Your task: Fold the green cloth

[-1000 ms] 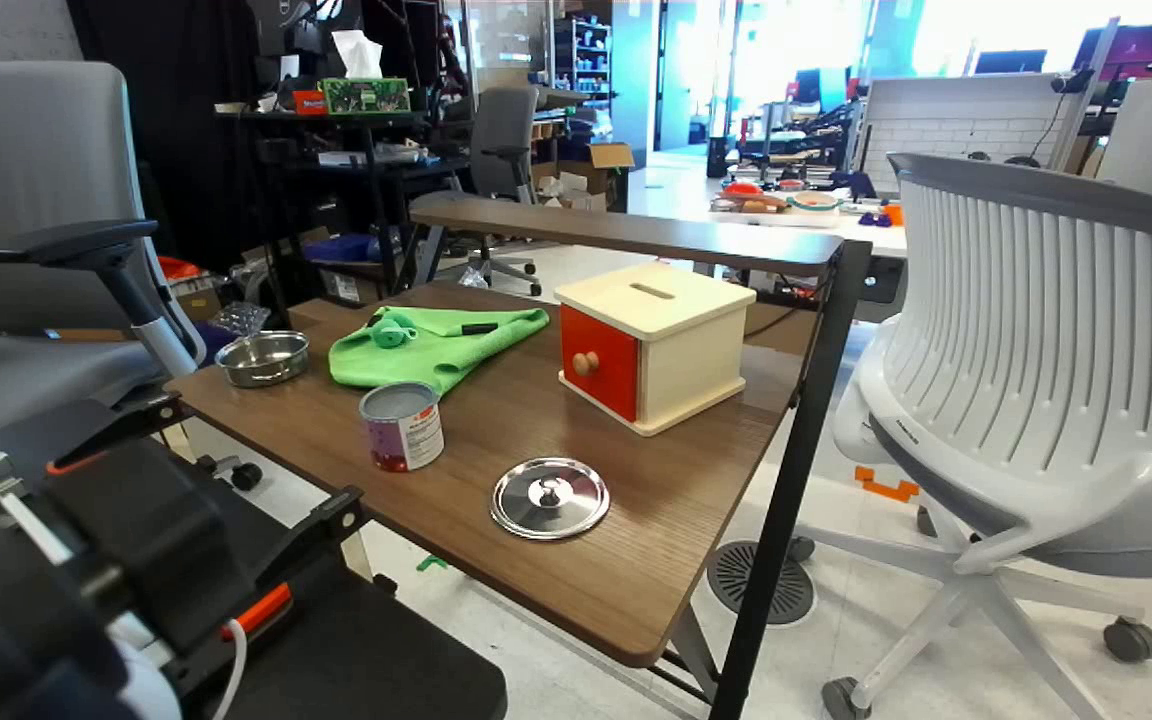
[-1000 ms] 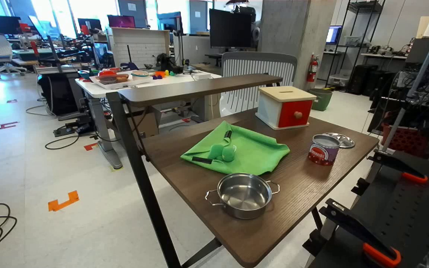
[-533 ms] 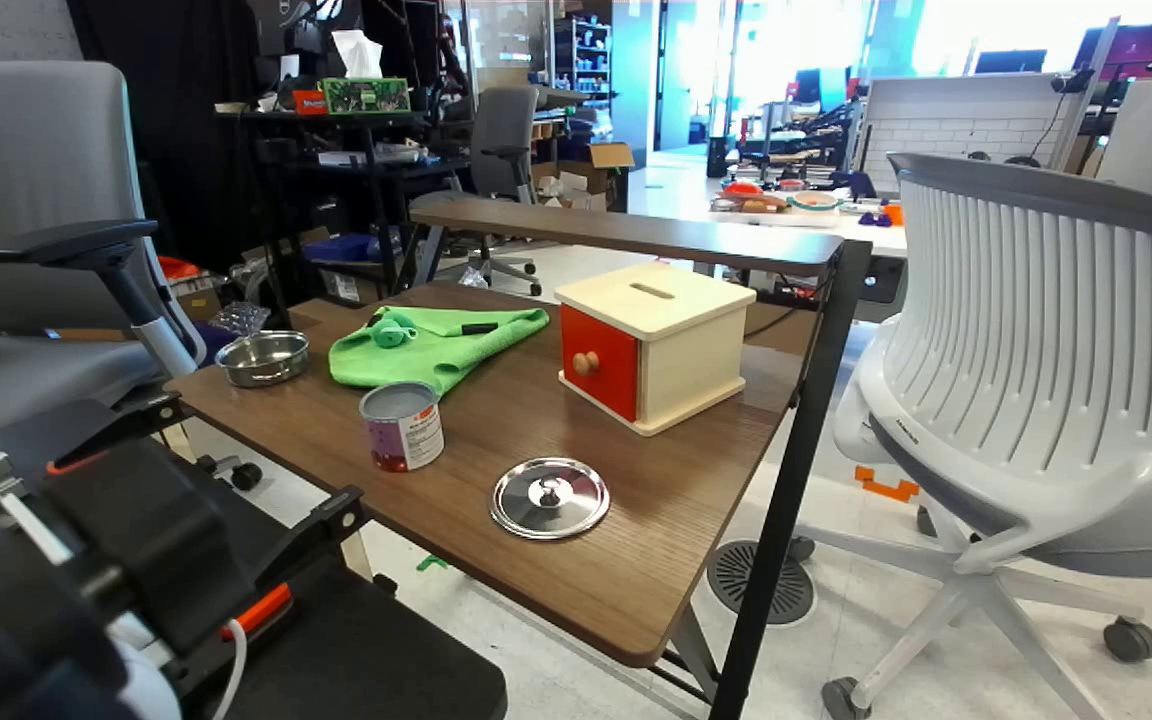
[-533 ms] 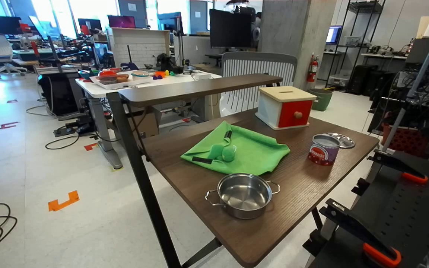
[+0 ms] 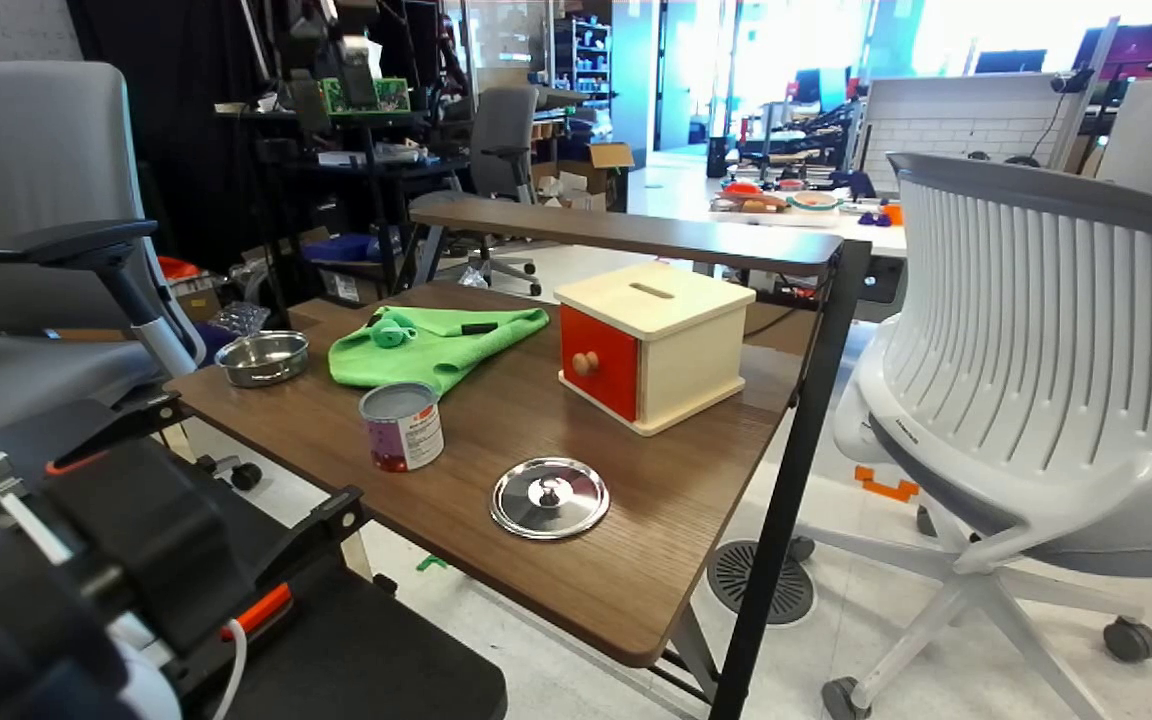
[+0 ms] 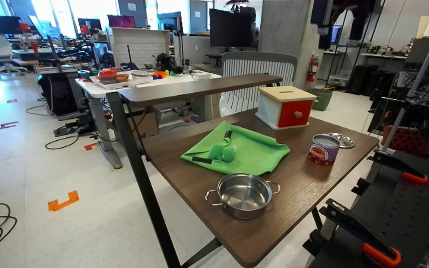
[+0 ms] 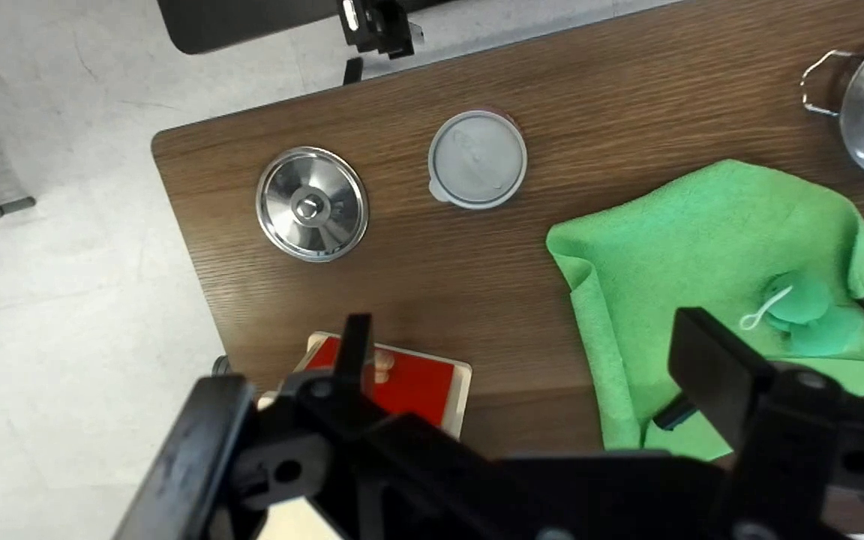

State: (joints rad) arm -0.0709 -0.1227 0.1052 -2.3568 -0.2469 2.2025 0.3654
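The green cloth (image 6: 253, 149) lies on the brown table, spread with an irregular outline. It also shows in the other views (image 5: 406, 370) (image 7: 702, 225). In the wrist view its edge nearest the box is rolled over. Black strips (image 6: 202, 160) sit on its folded corners, and a round green item (image 6: 228, 153) lies on top. My gripper (image 7: 526, 319) is open and empty, high above the table, with its fingers wide apart. In the wrist view one finger overlaps the cloth and the other the box. It also shows at the top of both exterior views (image 5: 339, 115) (image 6: 341, 35).
A red-and-tan box (image 5: 696, 350) stands beside the cloth. A steel pot (image 6: 244, 197), a can (image 5: 401, 430) and a metal lid (image 5: 550, 498) are on the table. A raised shelf (image 6: 199, 89) runs along one long side. Clamps (image 6: 359, 227) stick up at the opposite edge.
My gripper has come into view at the top of both exterior views; it was out of view before. The cloth and the other objects on the table have not moved.
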